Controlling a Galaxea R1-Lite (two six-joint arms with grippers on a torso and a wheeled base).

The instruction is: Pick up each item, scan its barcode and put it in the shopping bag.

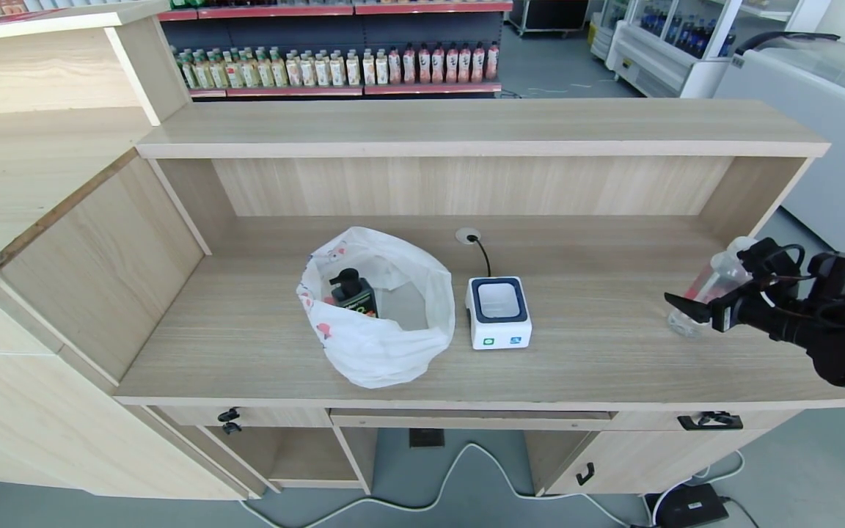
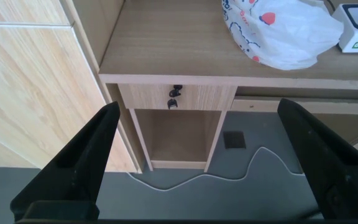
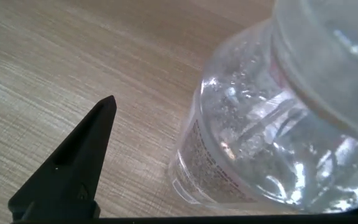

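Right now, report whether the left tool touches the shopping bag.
Apart. Left wrist view: the open left tool hangs out before the counter, well short of the shopping bag on it.

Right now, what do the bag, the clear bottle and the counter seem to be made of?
Bag: thin white plastic film, slightly glossy; it crumples into soft folds.
Clear bottle: probably transparent glossy plastic; the counter shows through it and it carries bright highlights.
Counter: pale wood-grain board, matte, likely laminate rather than solid wood; the grain is very even.
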